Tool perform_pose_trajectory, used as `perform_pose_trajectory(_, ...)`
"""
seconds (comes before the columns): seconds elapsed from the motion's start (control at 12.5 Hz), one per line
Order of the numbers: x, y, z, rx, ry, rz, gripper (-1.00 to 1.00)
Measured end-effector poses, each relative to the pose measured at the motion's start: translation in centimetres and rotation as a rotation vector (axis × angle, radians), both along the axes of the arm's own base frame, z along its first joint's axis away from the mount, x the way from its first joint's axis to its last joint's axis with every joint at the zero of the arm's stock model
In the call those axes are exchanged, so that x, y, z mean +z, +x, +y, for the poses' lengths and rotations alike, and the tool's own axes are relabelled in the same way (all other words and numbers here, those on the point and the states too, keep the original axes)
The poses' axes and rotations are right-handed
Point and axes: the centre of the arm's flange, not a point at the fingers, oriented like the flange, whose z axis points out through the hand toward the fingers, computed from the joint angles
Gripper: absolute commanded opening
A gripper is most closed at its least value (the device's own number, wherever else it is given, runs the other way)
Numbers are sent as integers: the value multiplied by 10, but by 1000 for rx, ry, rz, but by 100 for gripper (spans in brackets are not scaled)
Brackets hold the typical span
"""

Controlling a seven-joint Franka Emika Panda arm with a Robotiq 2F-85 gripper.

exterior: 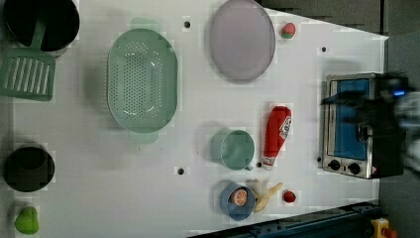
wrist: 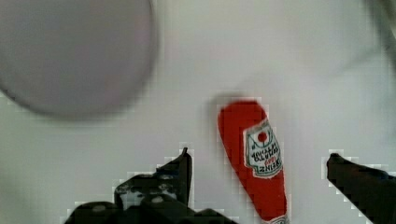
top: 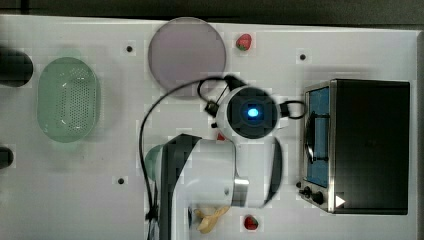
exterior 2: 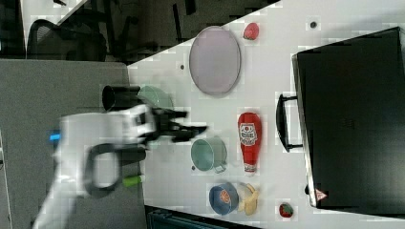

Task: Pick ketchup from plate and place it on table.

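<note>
The slim red ketchup bottle (exterior: 277,135) lies flat on the white counter (exterior: 99,198), well apart from the round lilac-grey plate (exterior: 241,39), between a green cup (exterior: 234,148) and a steel toaster oven (exterior: 349,124). The robot's hand (wrist: 257,172) hangs above it, fingers spread wide, holding nothing.

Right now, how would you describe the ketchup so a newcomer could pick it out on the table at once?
Find the toaster oven on the white table. In the left view, just to its left, the ketchup lies flat beside a green cup, off the lilac plate. It is the long red bottle with a white label, unlike the small round strawberries.
</note>
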Motion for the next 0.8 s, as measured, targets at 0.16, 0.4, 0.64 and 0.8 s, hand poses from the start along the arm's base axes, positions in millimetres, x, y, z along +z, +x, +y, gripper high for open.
perform_pose_trajectory(0.16,94,4,1,-106,-5,-76,100)
perform_pose_trajectory(0.4,192,-20,9,-205,-17,-93,100)
perform_pose_trajectory(0.64,218,-32,12,-243,-15,-26,100)
perform_pose_trajectory(0.8,207,-26,11,-253,-9,7,100)
